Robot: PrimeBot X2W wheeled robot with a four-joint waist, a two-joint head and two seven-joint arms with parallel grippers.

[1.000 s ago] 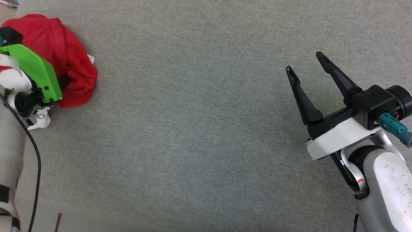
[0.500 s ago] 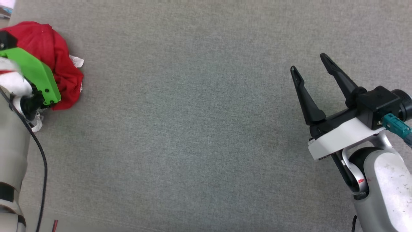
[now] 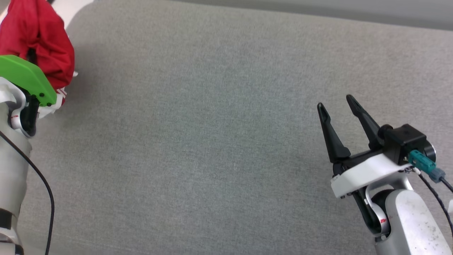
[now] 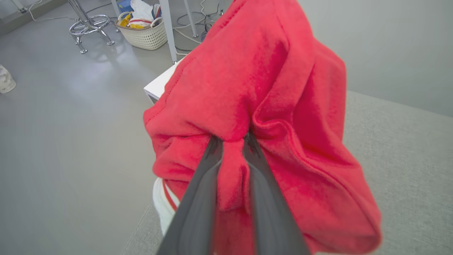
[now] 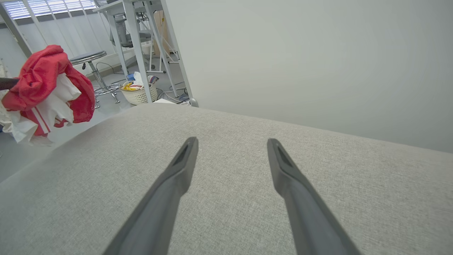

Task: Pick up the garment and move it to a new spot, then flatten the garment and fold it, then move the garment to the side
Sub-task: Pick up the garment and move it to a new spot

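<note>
Raising a bunched red jersey T-shirt with white, red-striped sleeve trim [image 3: 39,35] at the far left edge of the grey woven fabric surface [image 3: 212,141]

Pinching a fold of the red cloth between the two long dark fingers of the left gripper [image 4: 231,141], drawn almost together with the fabric wedged tight between them; hanging just above the left arm's green wrist cover [image 3: 24,76] in the head view, with white sleeve cloth drooping under the red bundle in the right wrist view. Holding nothing in the right gripper [image 3: 335,101], fingers spread wide over bare grey fabric at the lower right, well apart from the shirt. Beyond the shirt, on the floor: a white woven basket [image 4: 143,33] near a chrome-legged stool [image 4: 88,28]
</note>
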